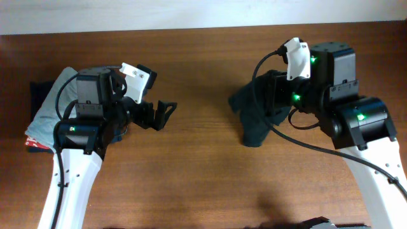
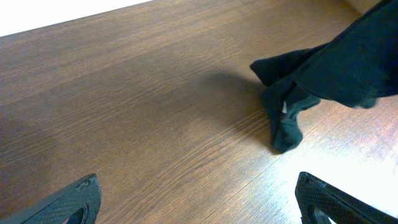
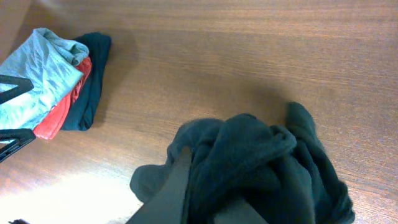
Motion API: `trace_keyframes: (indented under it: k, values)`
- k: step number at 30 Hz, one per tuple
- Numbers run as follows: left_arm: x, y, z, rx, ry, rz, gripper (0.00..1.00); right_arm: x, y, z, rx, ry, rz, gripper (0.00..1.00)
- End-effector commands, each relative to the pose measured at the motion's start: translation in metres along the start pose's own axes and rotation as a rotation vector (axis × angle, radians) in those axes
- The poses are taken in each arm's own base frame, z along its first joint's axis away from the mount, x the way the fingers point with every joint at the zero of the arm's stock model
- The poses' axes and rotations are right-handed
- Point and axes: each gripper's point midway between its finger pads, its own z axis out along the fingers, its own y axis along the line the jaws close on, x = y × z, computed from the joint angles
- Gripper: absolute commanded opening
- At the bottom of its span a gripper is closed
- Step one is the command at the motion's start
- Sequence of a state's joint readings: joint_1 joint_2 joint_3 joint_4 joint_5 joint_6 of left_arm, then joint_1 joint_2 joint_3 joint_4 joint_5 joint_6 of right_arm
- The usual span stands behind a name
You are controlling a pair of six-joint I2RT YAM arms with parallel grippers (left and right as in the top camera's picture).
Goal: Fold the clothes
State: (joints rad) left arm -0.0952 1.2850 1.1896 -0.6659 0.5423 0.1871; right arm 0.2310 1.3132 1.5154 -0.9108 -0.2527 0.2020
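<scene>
Tabletop (image 1: 203,159) btwn spread left tool (image 1: 164,113) & edge of black T-shirt (image 1: 254,124)

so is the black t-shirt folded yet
Not folded: the black T-shirt is a crumpled bunch, with no flat layers or straight edges.

White arms (image 1: 71,184) — black joints (image 1: 376,127), green lights (image 1: 313,60), black cables (image 1: 299,138).

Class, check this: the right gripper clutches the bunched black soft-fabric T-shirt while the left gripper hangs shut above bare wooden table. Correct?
Not quite: the left gripper is open, jaws wide apart, as the left wrist view shows. The right gripper does clutch the bunched black soft-fabric T-shirt.
</scene>
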Motion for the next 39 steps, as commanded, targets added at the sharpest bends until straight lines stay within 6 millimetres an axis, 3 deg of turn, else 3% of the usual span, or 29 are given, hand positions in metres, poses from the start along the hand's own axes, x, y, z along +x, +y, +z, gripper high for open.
trace_keyframes:
  k: [1, 6, 8, 10, 12, 17, 24, 26, 30, 35, 39]
  values:
    - [-0.006, -0.005, 0.0, 0.026, -0.014, 0.025, 0.99, -0.001, -0.01, 0.006, 0.064, 0.003, -0.013, 0.04]
    - [-0.007, -0.005, 0.0, 0.026, -0.015, 0.025, 0.99, 0.015, -0.024, 0.026, 0.117, 0.089, 0.031, 0.06]
    - [-0.007, -0.005, 0.0, 0.026, -0.016, 0.026, 0.99, 0.022, -0.036, 0.037, 0.167, 0.127, 0.048, 0.17]
    - [-0.007, -0.005, 0.0, 0.026, -0.016, 0.026, 0.99, 0.03, -0.069, 0.045, 0.349, 0.149, 0.142, 0.18]
    - [-0.007, -0.005, 0.0, 0.026, -0.016, 0.025, 0.99, 0.04, -0.089, 0.053, 0.455, 0.184, 0.181, 0.37]
    - [-0.007, -0.005, 0.0, 0.026, -0.015, 0.025, 0.99, 0.069, -0.1, 0.08, 0.485, 0.325, 0.188, 0.48]
    - [-0.007, -0.004, 0.0, 0.026, -0.015, 0.026, 0.99, 0.108, -0.112, 0.1, 0.521, 0.495, 0.199, 0.47]
    - [-0.007, -0.004, 0.0, 0.026, -0.015, 0.026, 0.99, 0.123, -0.108, 0.107, 0.483, 0.558, 0.203, 0.44]
    - [-0.007, -0.004, 0.0, 0.025, -0.017, 0.027, 0.99, 0.153, -0.08, 0.128, 0.254, 0.686, 0.092, 0.45]
    - [-0.009, -0.004, 0.0, 0.024, -0.022, 0.03, 0.99, 0.179, -0.1, 0.13, 0.375, 0.727, 0.181, 0.49]
    - [-0.008, -0.004, 0.0, 0.024, -0.019, 0.028, 0.99, 0.175, -0.12, 0.125, 0.49, 0.692, 0.222, 0.54]
